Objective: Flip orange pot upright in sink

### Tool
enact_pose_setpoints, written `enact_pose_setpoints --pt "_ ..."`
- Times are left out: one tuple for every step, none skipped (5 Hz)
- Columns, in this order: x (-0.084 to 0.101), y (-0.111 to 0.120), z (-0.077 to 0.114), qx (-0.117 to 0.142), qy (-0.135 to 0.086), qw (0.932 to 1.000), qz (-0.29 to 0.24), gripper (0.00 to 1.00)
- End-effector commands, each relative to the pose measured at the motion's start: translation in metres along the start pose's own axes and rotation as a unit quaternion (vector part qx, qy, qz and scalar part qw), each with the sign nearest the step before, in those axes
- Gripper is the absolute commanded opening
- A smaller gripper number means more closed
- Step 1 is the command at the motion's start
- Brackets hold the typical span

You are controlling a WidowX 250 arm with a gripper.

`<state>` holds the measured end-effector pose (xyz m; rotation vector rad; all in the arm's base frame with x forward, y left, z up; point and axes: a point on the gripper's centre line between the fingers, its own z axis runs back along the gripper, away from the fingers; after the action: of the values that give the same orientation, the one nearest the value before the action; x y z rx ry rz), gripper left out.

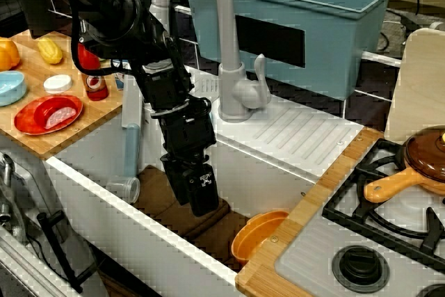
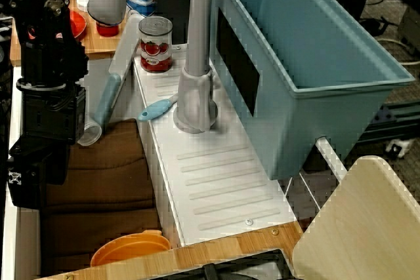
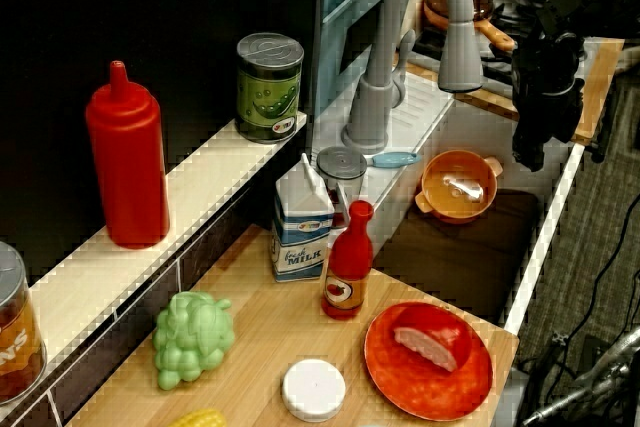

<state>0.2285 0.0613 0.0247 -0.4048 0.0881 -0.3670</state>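
The orange pot [image 1: 259, 238] sits upright in the sink's right end, against the right wall, with its opening facing up. It also shows in the side view [image 3: 459, 185] and in the overhead view [image 2: 130, 249]. The sink [image 1: 104, 145] is a deep white basin with a brown floor and a grey faucet [image 1: 224, 39]. My black gripper [image 1: 197, 199] hangs fingers-down in the middle of the sink, left of the pot and apart from it. Its fingers are wide open and hold nothing. It also shows in the other views [image 2: 26, 185] [image 3: 530, 152].
A clear cup [image 1: 125, 189] lies at the sink's left end. A blue-grey tub [image 1: 306, 26] stands behind the drainboard [image 1: 292, 133]. A red plate [image 1: 47, 114] and a sauce bottle [image 1: 92, 74] sit on the left counter. A brown-lidded pan [image 1: 421, 165] is on the stove.
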Motion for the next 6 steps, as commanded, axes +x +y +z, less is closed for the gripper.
enact_pose_setpoints --pt "0.000 0.000 0.000 0.000 0.000 1.0000 0.000 1.00" --pt "0.027 0.007 -0.016 0.051 0.002 0.9966 0.065 1.00" --pt "0.033 0.019 -0.017 0.050 -0.002 0.9956 0.079 1.00" --pt "0.033 0.024 -0.017 0.045 -0.002 0.9956 0.082 1.00" --pt "0.031 0.030 -0.017 0.043 0.001 0.9953 0.086 1.00" --pt "0.028 0.035 -0.020 0.042 -0.012 0.9943 0.097 1.00"
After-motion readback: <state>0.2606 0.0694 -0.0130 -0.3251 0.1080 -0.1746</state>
